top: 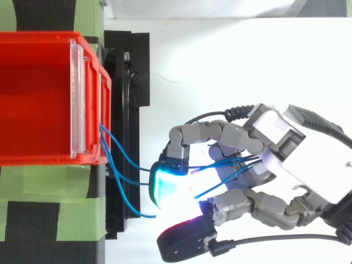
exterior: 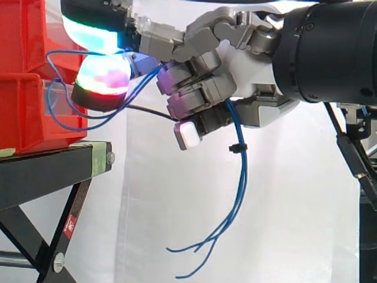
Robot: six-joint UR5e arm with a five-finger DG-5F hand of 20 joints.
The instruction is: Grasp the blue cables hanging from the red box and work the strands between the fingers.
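Note:
Thin blue cables [exterior: 238, 177] run from the front of the red box [exterior: 26, 71] across a short gap into my hand [exterior: 247, 88]. In the top view the cables [top: 124, 165] leave the red box [top: 38, 99] at its front lip and pass between the curled fingers [top: 231, 135] toward the palm [top: 286, 148]. The hand is shut on the strands just right of the box. Past the hand the strands hang down, bound by a small black tie [exterior: 237, 147], and their loose ends splay out below. Glowing fingertips [exterior: 103, 79] sit close to the box front.
The red box rests on a black stand [exterior: 53, 171] with green tape [top: 49, 220] on its top. A white curtain hangs behind. Black frame parts [exterior: 356, 159] stand at the far right of the side view.

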